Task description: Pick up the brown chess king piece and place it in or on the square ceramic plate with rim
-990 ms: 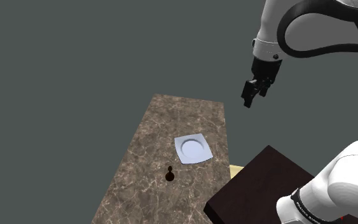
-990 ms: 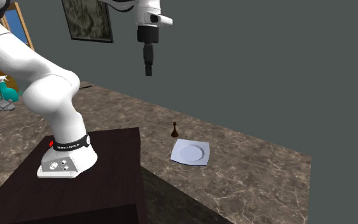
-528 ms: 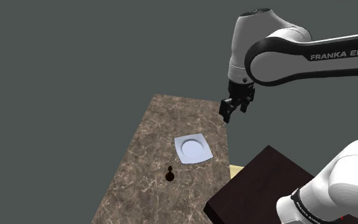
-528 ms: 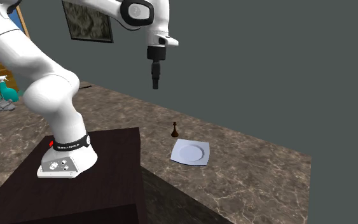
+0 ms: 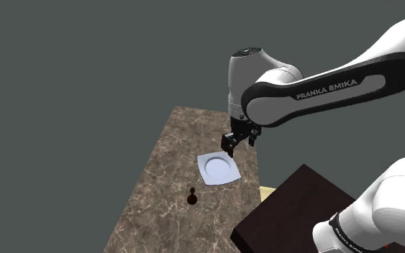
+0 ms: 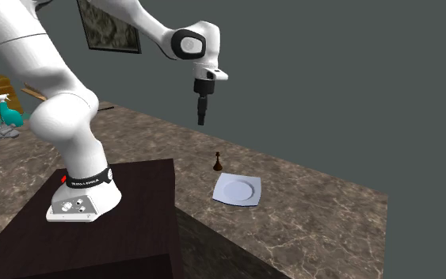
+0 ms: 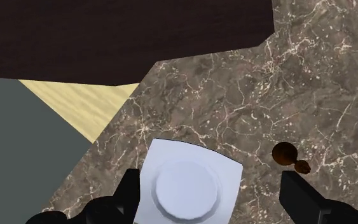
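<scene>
approach | fingers [image 7: 298, 194] wide, empty, ready to straddle brown chess king [image 7: 285, 154] | hovering above white square plate [image 7: 229, 170] | king upright on marbled tabletop [image 5: 183, 140], near plate

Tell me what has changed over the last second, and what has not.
The gripper has come down and swung toward the shoulder view's left, and now hangs above the white square plate. Its fingers stand open and hold nothing. The brown chess king and the plate stay where they were on the marbled counter, apart from each other.
</scene>
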Tool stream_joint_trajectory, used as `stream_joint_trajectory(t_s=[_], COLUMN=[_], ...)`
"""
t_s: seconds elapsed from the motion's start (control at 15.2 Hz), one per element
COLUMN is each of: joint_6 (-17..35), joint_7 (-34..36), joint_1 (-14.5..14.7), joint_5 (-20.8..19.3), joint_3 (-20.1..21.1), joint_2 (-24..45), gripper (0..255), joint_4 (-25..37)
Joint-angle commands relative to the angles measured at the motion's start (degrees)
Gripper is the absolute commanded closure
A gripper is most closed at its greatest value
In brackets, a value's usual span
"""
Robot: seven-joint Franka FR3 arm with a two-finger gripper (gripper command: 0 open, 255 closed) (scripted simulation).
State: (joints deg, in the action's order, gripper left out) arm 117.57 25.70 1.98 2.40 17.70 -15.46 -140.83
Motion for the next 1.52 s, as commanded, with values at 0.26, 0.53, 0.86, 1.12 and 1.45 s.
stream_joint_trajectory(t_s=[0.26, 0.53, 0.86, 1.12, 1.45], joint_6=[7.6, 11.3, 14.3, 15.5, 16.9], joint_7=[9.6, 16.2, 23.7, 28.2, 30.7], joint_1=[0.3, 1.6, 4.5, 7.5, 9.7], joint_5=[-2.9, -6.2, -10.4, -12.6, -13.7], joint_3=[3.3, 4.0, 3.0, 1.4, 0.0], joint_2=[13.9, 23.5, 35.5, 44.8, 51.4], gripper=[0, 0, 0, 0, 0], joint_4=[4.6, 9.1, 16.4, 23.6, 28.4])
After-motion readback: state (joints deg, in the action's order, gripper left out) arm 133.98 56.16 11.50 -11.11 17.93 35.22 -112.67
